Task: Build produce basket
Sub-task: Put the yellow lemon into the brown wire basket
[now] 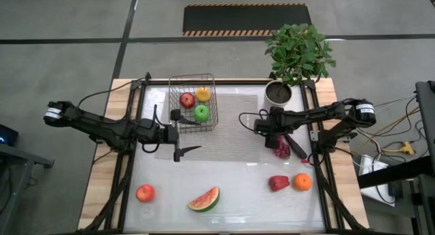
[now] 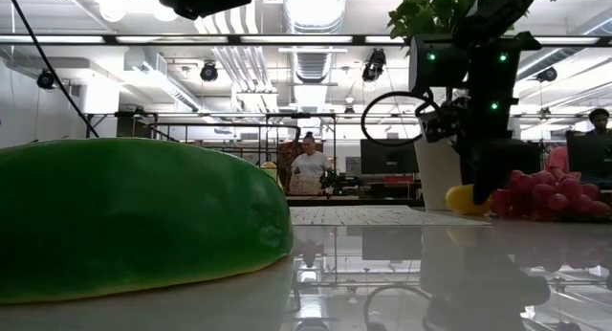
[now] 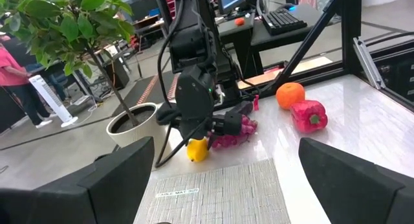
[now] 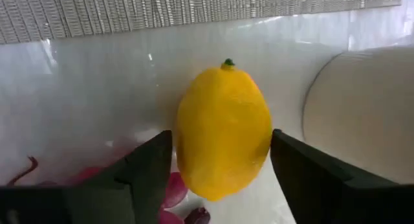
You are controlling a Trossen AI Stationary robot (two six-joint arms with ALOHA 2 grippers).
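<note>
The lemon (image 4: pixel 223 130) lies between the right tool's (image 4: pixel 220 166) parted, closing fingers; the arm reaches toward nine o'clock, low over the tabletop (image 1: pixel 231 181).

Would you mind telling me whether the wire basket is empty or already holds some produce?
Partly filled. The high view shows the basket holding a red apple, a green apple and a yellow fruit.

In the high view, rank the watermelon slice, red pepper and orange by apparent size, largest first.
1. Watermelon slice, clearly largest.
2. Red pepper and orange: nearly alike, not ranked.
</note>
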